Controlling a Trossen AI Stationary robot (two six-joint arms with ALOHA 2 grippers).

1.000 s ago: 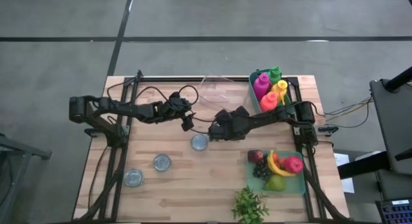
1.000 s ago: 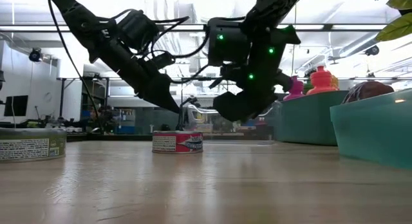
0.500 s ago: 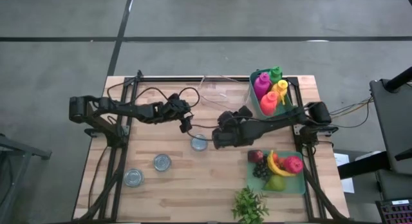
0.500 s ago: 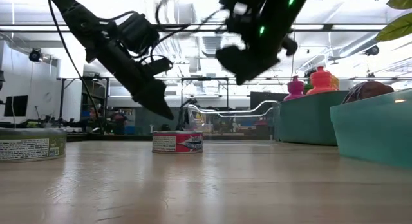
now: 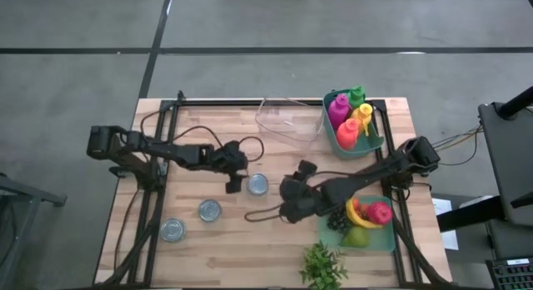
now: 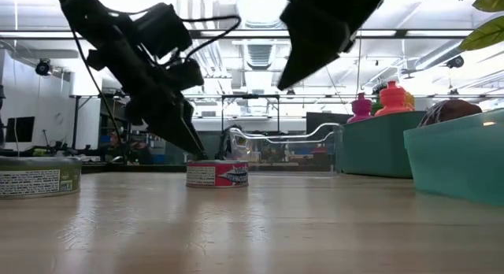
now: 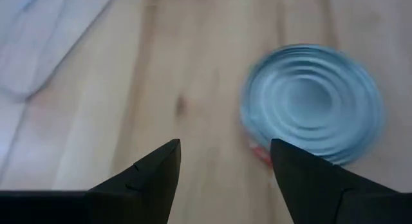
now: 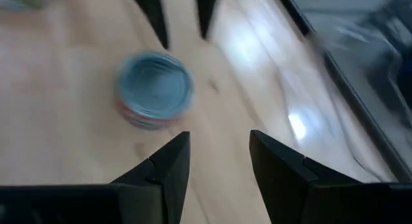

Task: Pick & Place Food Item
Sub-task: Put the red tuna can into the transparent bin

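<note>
tin, low and rigid with slick metal sides, sits mid-table at three o'clock of the empty, parted left gripper, best pinched across its rim, one of three tins with two toward seven o'clock, while the right gripper hovers parted and empty.

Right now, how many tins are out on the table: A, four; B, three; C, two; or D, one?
B: the high view shows three tins on the wood, one by the left pincer, a second nearer the front, and a third toward the front left corner.
</note>
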